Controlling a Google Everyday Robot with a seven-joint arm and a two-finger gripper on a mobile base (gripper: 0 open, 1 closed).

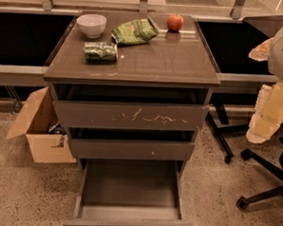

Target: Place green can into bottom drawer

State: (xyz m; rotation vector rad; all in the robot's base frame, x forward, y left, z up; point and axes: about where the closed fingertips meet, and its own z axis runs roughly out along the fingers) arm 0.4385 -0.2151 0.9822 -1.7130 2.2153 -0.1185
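Observation:
The green can lies on its side on the cabinet top, front left, apart from the other things. The bottom drawer is pulled out wide and its inside is bare. My arm shows only at the right edge as pale white and cream parts. My gripper hangs there beside the cabinet, higher than its top. It is far to the right of the can and holds nothing that I can see.
A white bowl, a flat green snack bag and a red apple sit at the back of the top. An open cardboard box stands on the floor at left. Office chair legs stand at right.

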